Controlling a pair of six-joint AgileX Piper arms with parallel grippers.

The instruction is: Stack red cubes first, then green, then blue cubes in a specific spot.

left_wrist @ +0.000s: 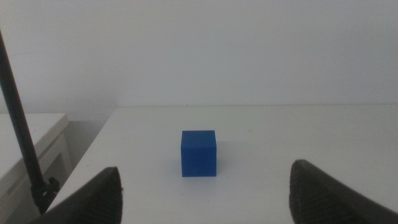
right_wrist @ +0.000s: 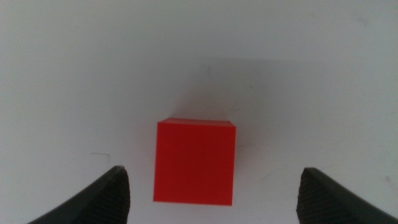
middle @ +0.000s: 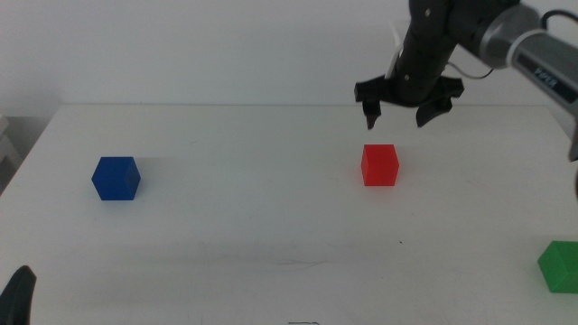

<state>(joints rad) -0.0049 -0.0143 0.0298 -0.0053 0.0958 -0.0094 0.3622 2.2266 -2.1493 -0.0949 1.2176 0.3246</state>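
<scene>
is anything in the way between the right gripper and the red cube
Nothing visible. The right gripper hangs open just above and behind the red cube, with only bare table around it. The blue cube and green cube sit far off to either side.

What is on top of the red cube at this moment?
Nothing rests on the red cube; its top face is bare. The right gripper hangs open above it without touching. The patch of white table under the cube is covered and cannot be seen.
</scene>
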